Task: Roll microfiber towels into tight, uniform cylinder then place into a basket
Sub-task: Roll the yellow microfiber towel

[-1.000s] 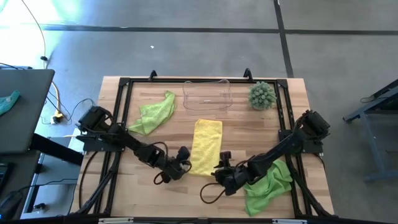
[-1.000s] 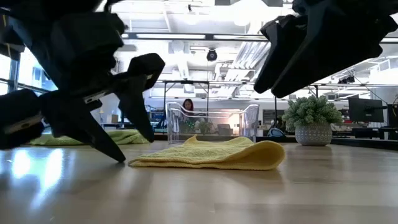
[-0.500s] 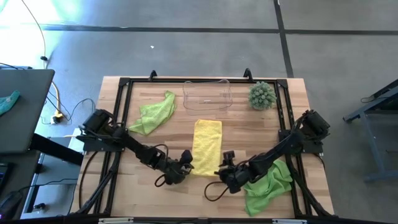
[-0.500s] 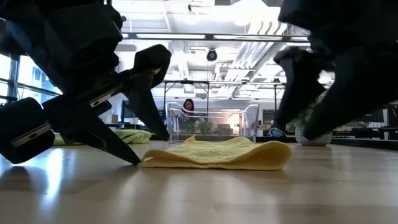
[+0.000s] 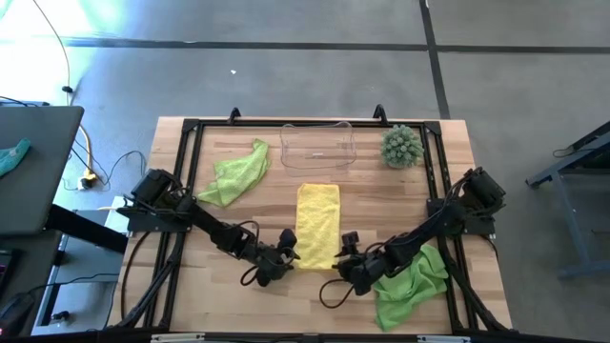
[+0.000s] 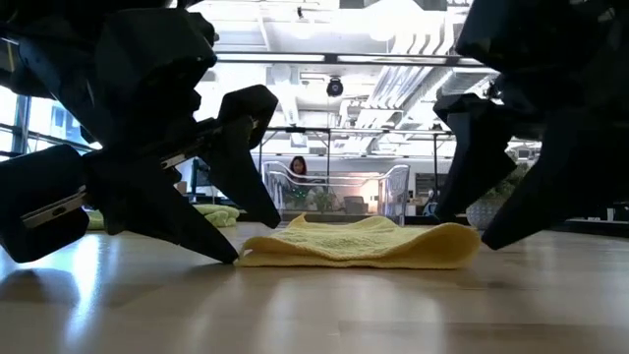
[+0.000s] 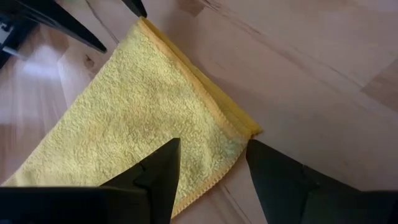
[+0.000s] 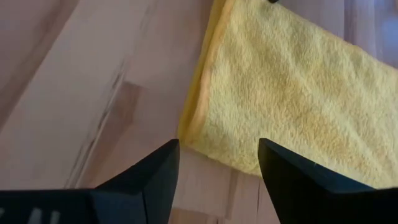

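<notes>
A yellow towel, folded into a long strip, lies flat on the table's middle. My left gripper stands open at its near left corner, one finger over the cloth and one beside it. My right gripper stands open at the near right corner, which shows between its two fingers. One lime green towel lies crumpled at the far left, another at the near right under my right arm. The clear basket stands beyond the yellow towel. My left gripper slants down from the table's left. Its lower fingertip is on the table right at the edge of the yellow towel's near left corner. Its other finger stands above the cloth, which lies flat. My right gripper: I cannot tell whether its fingers touch the towel.
A spiky green plant in a pot stands at the far right beside the basket. A black frame runs around the tabletop. Bare wood lies near the front edge between the two arms.
Both grippers have sunk toward the table and closed in on the yellow towel's near corners, the right one dropping farther. The towel's near end has slid a little toward the table's right, with my left gripper's lower fingertip at its edge.
</notes>
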